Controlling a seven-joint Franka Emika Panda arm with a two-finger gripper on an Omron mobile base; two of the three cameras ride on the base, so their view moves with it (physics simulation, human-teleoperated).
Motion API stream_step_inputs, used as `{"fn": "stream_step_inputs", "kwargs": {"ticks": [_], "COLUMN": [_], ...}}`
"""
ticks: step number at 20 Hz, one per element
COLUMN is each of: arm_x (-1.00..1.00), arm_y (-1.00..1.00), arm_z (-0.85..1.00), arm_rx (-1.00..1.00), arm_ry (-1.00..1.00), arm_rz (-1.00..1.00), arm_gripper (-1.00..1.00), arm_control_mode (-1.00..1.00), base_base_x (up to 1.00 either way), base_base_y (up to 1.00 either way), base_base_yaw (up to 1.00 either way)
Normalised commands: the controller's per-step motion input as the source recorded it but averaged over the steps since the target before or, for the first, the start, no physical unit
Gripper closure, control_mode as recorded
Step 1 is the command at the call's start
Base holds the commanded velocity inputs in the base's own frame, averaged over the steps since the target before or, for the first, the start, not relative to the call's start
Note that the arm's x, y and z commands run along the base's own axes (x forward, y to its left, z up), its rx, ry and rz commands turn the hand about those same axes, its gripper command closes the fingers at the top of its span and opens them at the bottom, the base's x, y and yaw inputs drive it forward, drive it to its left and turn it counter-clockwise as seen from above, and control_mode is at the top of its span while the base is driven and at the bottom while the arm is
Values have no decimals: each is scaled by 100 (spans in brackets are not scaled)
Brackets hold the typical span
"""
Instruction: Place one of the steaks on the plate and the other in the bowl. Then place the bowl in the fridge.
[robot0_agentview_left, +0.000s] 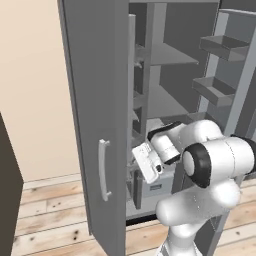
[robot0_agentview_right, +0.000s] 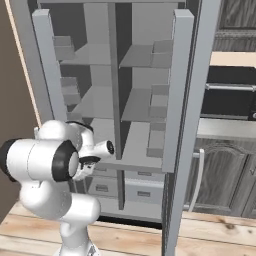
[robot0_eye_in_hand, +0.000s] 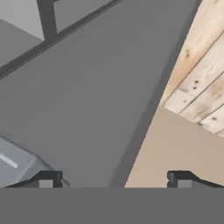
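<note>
The tall grey fridge (robot0_agentview_left: 95, 100) stands open in front of me, its grey shelves (robot0_agentview_right: 135, 102) bare. The steaks, the plate and the bowl are out of view. My gripper (robot0_agentview_left: 141, 162) hangs low in the fridge opening, close to the inner face of the left door and pointing toward it. In the hand view the gripper (robot0_eye_in_hand: 113, 180) is open, its two dark fingertips (robot0_eye_in_hand: 46, 179) set wide apart with nothing between them, facing the grey door face (robot0_eye_in_hand: 87, 109).
Door racks (robot0_agentview_left: 220, 47) line the right door. Drawers (robot0_agentview_right: 142, 190) sit at the fridge's bottom. Dark wood cabinets (robot0_agentview_right: 225, 170) and a counter (robot0_agentview_right: 227, 129) lie to the right. Wooden floor (robot0_agentview_left: 50, 210) and a beige wall (robot0_agentview_left: 35, 90) are on the left.
</note>
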Motion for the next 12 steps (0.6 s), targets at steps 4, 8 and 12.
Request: {"fn": "stream_step_inputs", "kwargs": {"ticks": [4,8,12], "arm_x": [-86,-40,-17], "arm_y": [100,100,100], "arm_z": [-2,0,0], "arm_rx": [0,-3,-6], "arm_ry": [-37,-27,-21], "arm_rz": [-17,-18,-16], "arm_gripper": [-100,-100,-100], "arm_control_mode": [-100,-100,-100], "base_base_x": [0,0,0], "base_base_y": [0,0,0], "base_base_yaw": [0,0,0]}}
